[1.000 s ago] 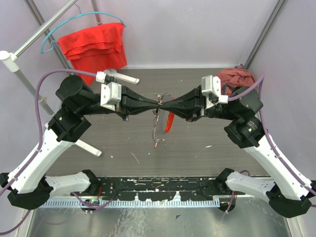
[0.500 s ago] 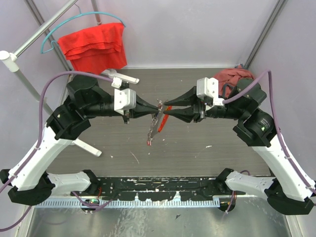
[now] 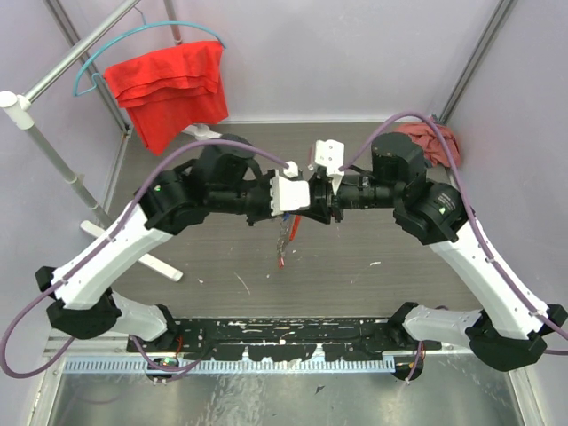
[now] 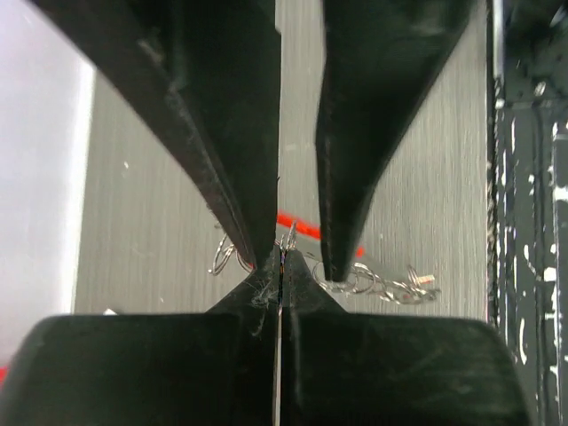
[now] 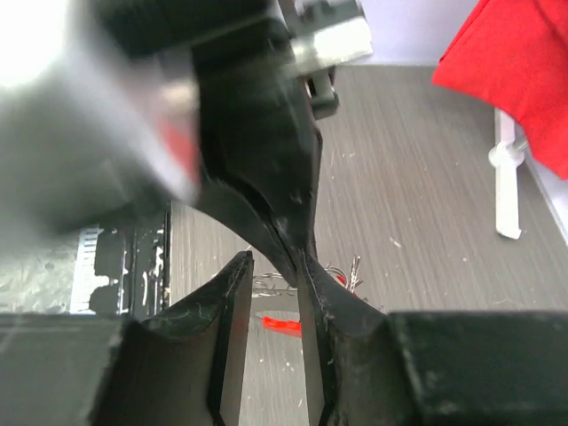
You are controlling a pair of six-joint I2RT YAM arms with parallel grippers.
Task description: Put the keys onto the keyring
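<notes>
My two grippers meet tip to tip above the table's middle. My left gripper (image 3: 310, 199) (image 4: 282, 257) is shut on a thin sliver of the keyring's wire. The keyring (image 4: 224, 257) shows as silvery loops with a chain (image 4: 382, 284) and its red-orange tag (image 4: 300, 226) (image 5: 282, 325); in the top view it hangs below the grippers (image 3: 284, 232). My right gripper (image 3: 315, 201) (image 5: 271, 266) is open, its fingers (image 4: 355, 177) straddling the left gripper's tip. A slim silvery key-like piece (image 5: 355, 267) hangs among the loops; I cannot make out coloured key heads.
A red cloth (image 3: 169, 80) hangs on a teal hanger at the back left. A dark red cloth (image 3: 428, 138) lies at the back right. The white feet of a clothes rack stand on the left. A black rail (image 3: 284, 333) runs along the near edge.
Both wrists have pushed in closer, the meeting point shifting a little toward the near edge. The right jaws now stand apart round the left tip. The chain still hangs below.
</notes>
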